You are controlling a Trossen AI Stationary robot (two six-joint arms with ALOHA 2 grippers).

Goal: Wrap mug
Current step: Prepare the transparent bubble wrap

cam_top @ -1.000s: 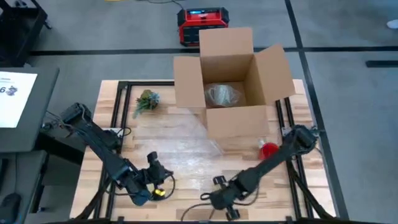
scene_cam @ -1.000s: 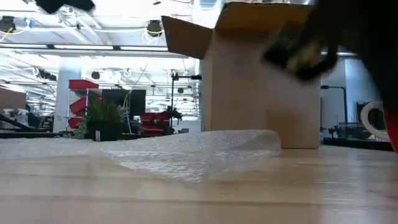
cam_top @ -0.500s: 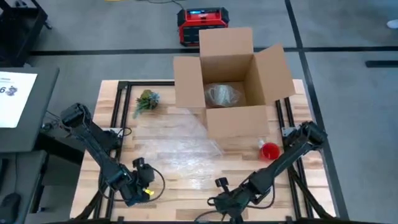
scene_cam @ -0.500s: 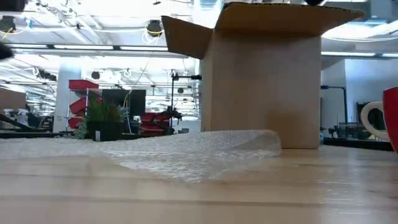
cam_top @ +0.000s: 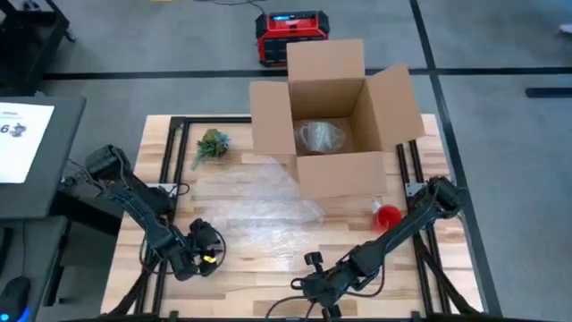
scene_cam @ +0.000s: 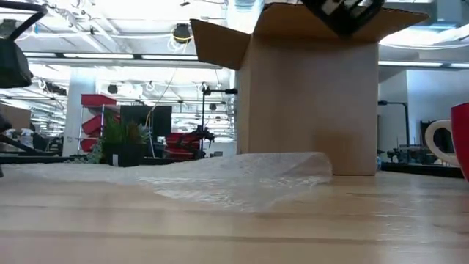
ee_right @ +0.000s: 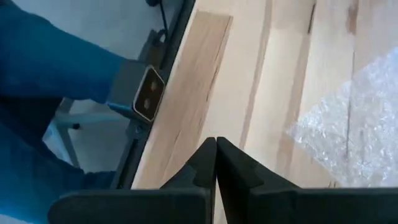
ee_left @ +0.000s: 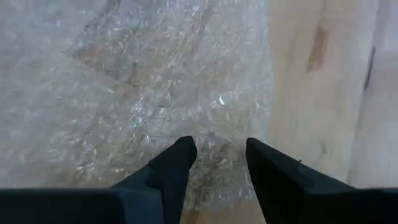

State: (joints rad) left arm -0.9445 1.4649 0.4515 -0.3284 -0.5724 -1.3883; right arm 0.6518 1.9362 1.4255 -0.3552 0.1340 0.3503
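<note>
Left hand [ee_left: 216, 155], fingers narrowly parted over the bubble wrap [cam_top: 255, 210] edge (right hand [ee_right: 216, 163] pinched empty), might just skid the sheet.

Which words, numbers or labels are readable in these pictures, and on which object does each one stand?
"6": the only readable mark, on the white sheet lying on the dark stand left of the table; the smaller print beside it is too small to read.
Red device on the floor behind the cardboard box: its lit panel is too small to read.
Cardboard box, bubble wrap, red mug: no text visible.
</note>
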